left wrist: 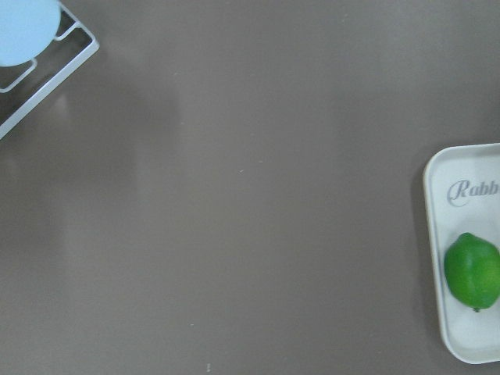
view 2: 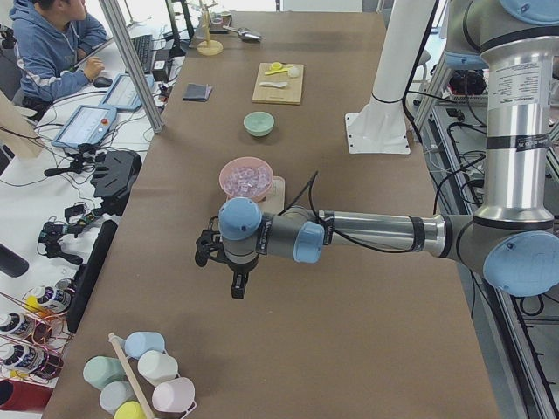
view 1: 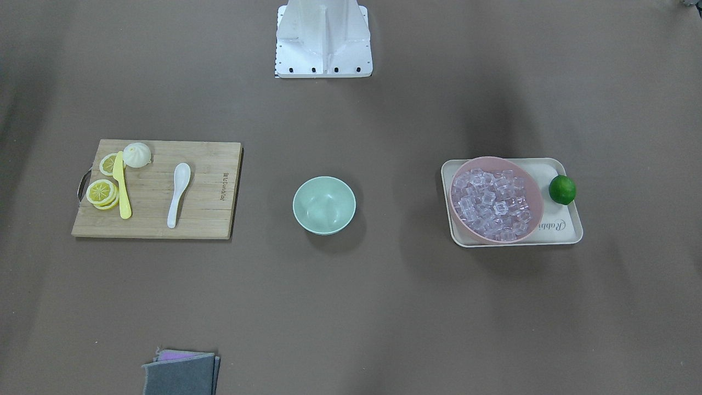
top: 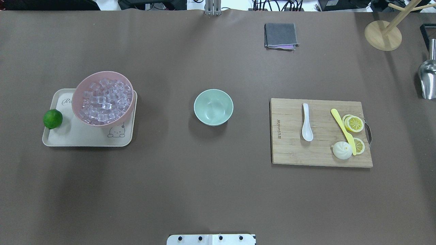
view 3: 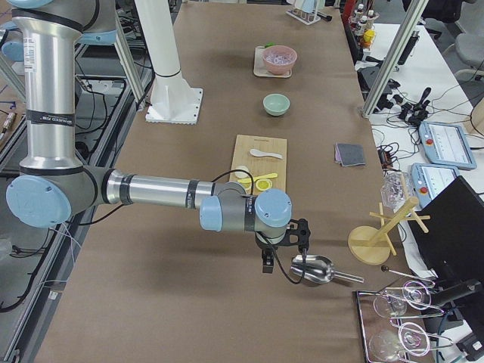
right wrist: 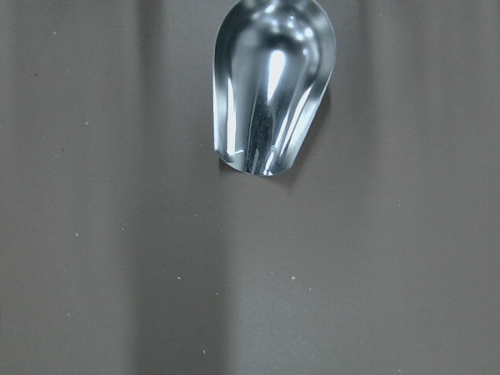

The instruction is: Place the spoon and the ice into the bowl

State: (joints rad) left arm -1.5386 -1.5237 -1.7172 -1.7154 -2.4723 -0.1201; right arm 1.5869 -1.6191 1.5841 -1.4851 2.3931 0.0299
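Note:
The white spoon (top: 306,123) (view 1: 179,193) lies on a wooden cutting board (top: 289,149). The mint-green bowl (top: 213,121) (view 1: 323,227) stands empty mid-table. Ice cubes (top: 105,98) (view 1: 493,203) fill a pink bowl (top: 79,92) on a beige tray (top: 85,139). My left gripper (view 2: 237,290) hangs over bare table beyond the tray's end. My right gripper (view 3: 266,265) hangs by a metal scoop (view 3: 311,271). Both show only in the side views, and both are open.
A lime (top: 52,118) sits on the tray. A yellow knife (top: 342,131), lemon slices (top: 354,123) and a white bun (top: 342,150) share the board. A folded grey cloth (top: 280,35) and a wooden stand (top: 383,35) lie at the far edge.

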